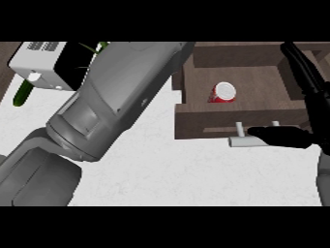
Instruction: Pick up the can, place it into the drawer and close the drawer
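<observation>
One small red cylindrical metal can with a pale round top [224,92] stands upright inside the open dark-brown wooden drawer [196,116], left of the middle of its floor and close against the front wall, so I judge the placing done and only the closing left. The can looks light, stiff and smooth-sided, likely slippery; if I had to take it again I would close round its side wall below the rim, not press on the thin top. The drawer is what I must handle now: rigid, probably running on slides, best pushed at its front panel or by the pale bar handle [239,140] fixed at the panel's six o'clock edge. My right hand [296,135] comes in from four o'clock, thumb laid across the handle's right end and touching or just beside it, long fingers reaching straight up toward one o'clock past the drawer's side wall; it is spread and holds nothing that I can see. My left forearm [103,106] fills the nine o'clock half, and its hand does not show. The table [188,179] is pale speckled stone. At ten o'clock stand a white boxy appliance [42,68] and a green vegetable [23,94], with dark wood floor beyond.
</observation>
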